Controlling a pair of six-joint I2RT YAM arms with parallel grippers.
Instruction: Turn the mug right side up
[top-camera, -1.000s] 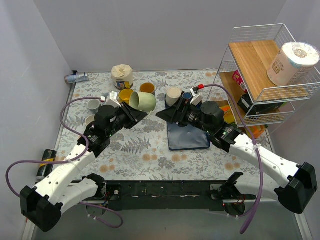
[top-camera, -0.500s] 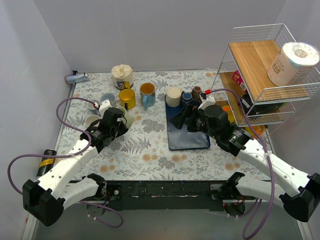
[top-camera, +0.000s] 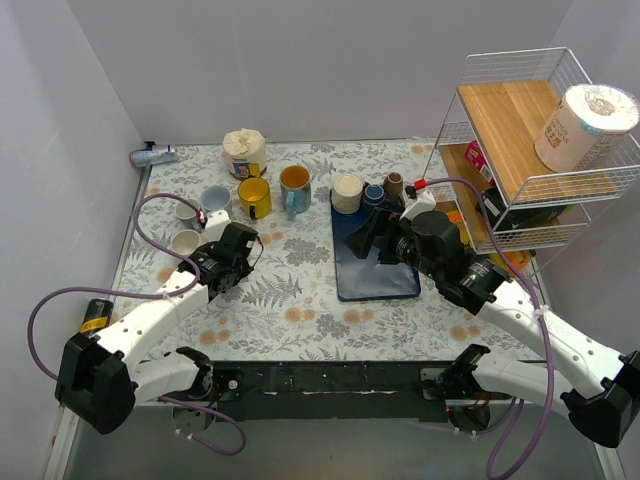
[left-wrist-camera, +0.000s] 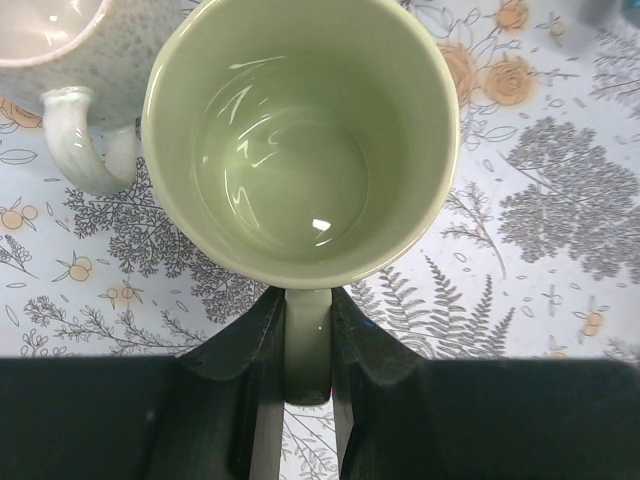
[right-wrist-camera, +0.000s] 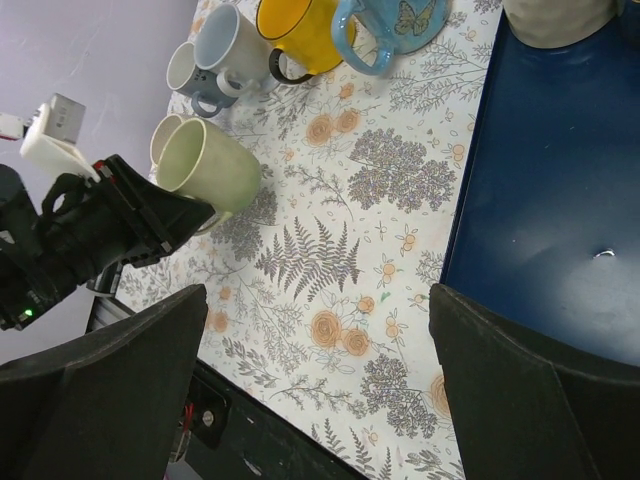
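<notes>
— Green mug (left-wrist-camera: 300, 150), mouth to the lens: your left gripper (left-wrist-camera: 307, 320) has its jaws pinched almost closed on the handle (left-wrist-camera: 306, 365). Why grip there?

— The handle gives you a lever. Clamped on that strap of ceramic, your wrist can swing the whole cup over without sliding on the round wall. Your left wrist camera looks straight into the bowl with the floral surface (left-wrist-camera: 540, 200) behind it, so the opening faces up.

— Where does it stand?

— At the left of the surface, just beside the speckled white mug (left-wrist-camera: 60, 50) and near the yellow mug (right-wrist-camera: 300, 30) and the butterfly mug (right-wrist-camera: 395, 25). Neither view settles whether it is fully plumb or its base touches the cloth.

— And your right gripper (right-wrist-camera: 315, 340)?

— Its jaws are spread as wide as they go and hold nothing. It hangs over the left side of the blue mat (right-wrist-camera: 540, 200), well apart from the mug. That reads as parked aside, so your left arm has room.

— How far along are you?

— The turn itself looks done. What is left is to settle the base flat and release the handle. Do it gently, because the white mug's handle sits close.
</notes>
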